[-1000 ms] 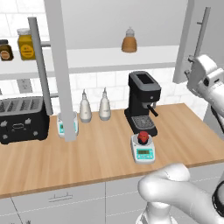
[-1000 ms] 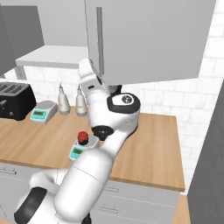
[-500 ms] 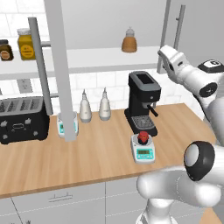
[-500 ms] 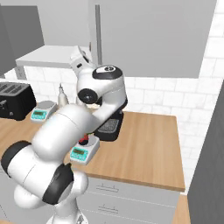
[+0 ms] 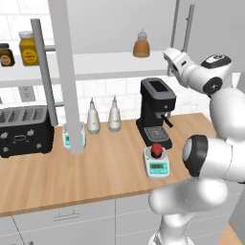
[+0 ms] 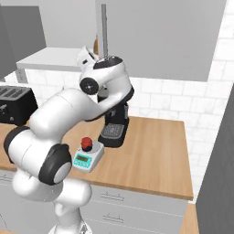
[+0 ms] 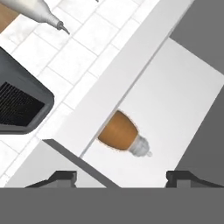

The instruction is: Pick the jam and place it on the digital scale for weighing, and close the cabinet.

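From my right base camera I see the jam (image 6: 86, 143) sitting on the digital scale (image 6: 88, 156), on the wooden worktop (image 6: 151, 155) just in front of the black coffee machine (image 6: 114, 125). My arm is raised toward the cabinet (image 6: 160, 36), beside its vertical bar handle (image 6: 104, 29). A black toaster (image 6: 13, 104) stands far left.

My bench (image 5: 95, 177) is warm, matt wood grain. The cabinet (image 5: 210, 28) doors look flat matt grey, with brushed silvery metal bar handles (image 5: 189, 21). The digital scale (image 5: 156, 164) is pale smooth plastic. The jam (image 5: 156, 151) looks glossy red. The coffee machine (image 5: 155, 112) is dark, satin plastic.
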Controlling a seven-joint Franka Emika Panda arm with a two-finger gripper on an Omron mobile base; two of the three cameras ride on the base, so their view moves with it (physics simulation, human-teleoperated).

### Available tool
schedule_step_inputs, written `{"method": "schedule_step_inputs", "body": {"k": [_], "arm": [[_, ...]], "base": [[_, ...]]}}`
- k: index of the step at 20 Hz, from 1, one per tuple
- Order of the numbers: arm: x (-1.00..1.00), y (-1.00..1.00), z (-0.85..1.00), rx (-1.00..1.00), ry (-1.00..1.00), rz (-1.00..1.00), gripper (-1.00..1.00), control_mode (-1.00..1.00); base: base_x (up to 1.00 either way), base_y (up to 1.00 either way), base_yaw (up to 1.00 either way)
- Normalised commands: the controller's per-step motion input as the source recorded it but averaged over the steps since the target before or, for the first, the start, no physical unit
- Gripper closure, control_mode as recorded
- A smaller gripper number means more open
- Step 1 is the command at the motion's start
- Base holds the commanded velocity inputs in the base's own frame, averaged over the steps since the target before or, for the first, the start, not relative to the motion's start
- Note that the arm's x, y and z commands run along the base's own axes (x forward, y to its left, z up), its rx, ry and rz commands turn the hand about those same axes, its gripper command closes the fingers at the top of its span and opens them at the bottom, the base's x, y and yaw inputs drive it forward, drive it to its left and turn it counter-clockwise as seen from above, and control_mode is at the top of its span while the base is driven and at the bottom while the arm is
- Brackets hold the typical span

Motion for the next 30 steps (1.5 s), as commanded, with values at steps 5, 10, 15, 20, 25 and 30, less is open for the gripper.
{"method": "schedule_step_inputs", "body": {"k": [5,10,15,20,25,30], "arm": [[0.72,-0.22,-0.26,0.00,0.13,0.02,-1.00,-1.00],[-1.00,-0.01,-0.10,0.00,-0.06,0.04,-1.00,-1.00],[-1.00,0.01,0.28,0.01,-0.25,0.07,-1.00,-1.00],[-1.00,-0.16,0.59,-0.03,-0.36,0.03,-1.00,-1.00],[-0.81,-0.29,0.92,-0.21,-0.53,-0.01,-1.00,-1.00],[-0.62,-0.32,0.97,-0.29,-0.38,-0.03,-1.00,-1.00]], "base": [[0.00,0.00,0.00],[0.00,0.00,0.00],[0.00,0.00,0.00],[0.00,0.00,0.00],[0.00,0.00,0.00],[0.00,0.00,0.00]]}}
